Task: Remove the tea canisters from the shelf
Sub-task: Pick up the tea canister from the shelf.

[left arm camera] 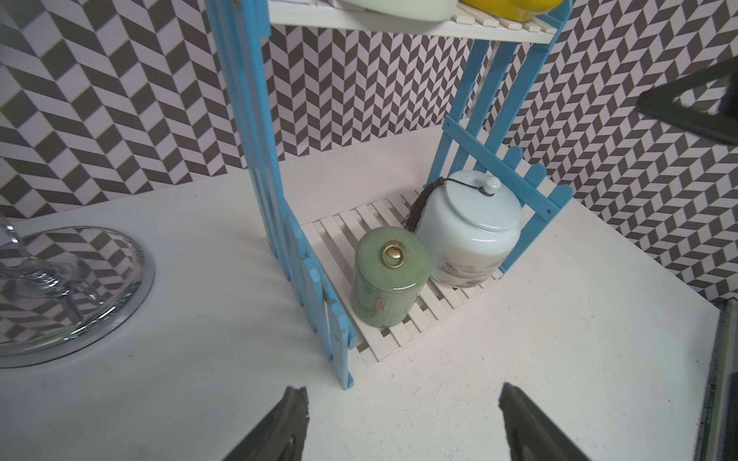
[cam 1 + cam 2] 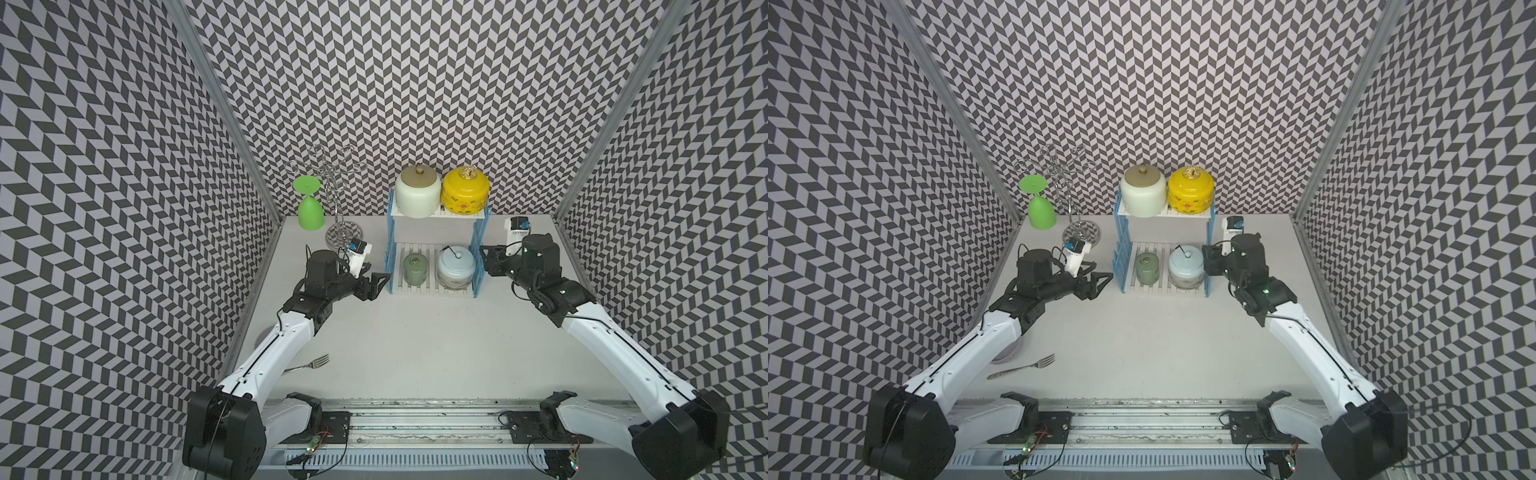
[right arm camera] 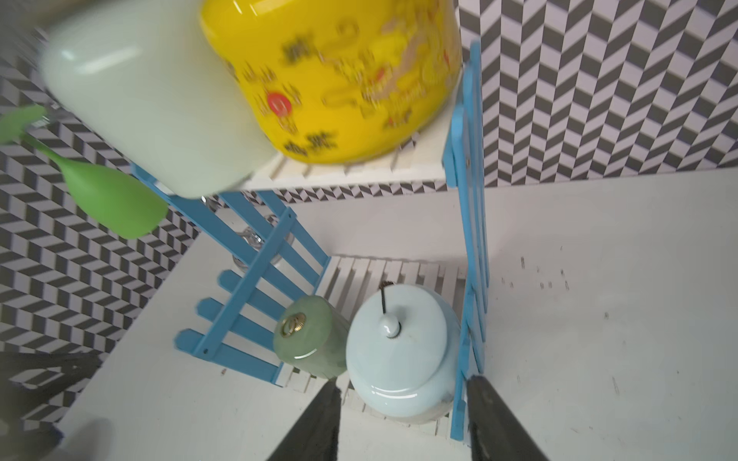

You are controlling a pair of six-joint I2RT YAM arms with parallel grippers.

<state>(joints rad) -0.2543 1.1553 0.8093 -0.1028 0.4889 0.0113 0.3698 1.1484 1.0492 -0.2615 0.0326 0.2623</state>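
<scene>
Bright even light; close-up yellow canister (image 3: 331, 80) blurred.

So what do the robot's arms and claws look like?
Both the left arm and right arm are smooth white tubes joined by chunky black joints, with thin black cables running along them. The left claw and right claw each have two black pointy fingers.

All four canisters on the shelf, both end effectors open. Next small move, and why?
Probably shift the right end effector toward the open front of the shelf. In the right wrist view the blue side panel sits just inside one open finger, beside the pale blue canister, so closing here would likely pinch the panel with the jar.
</scene>
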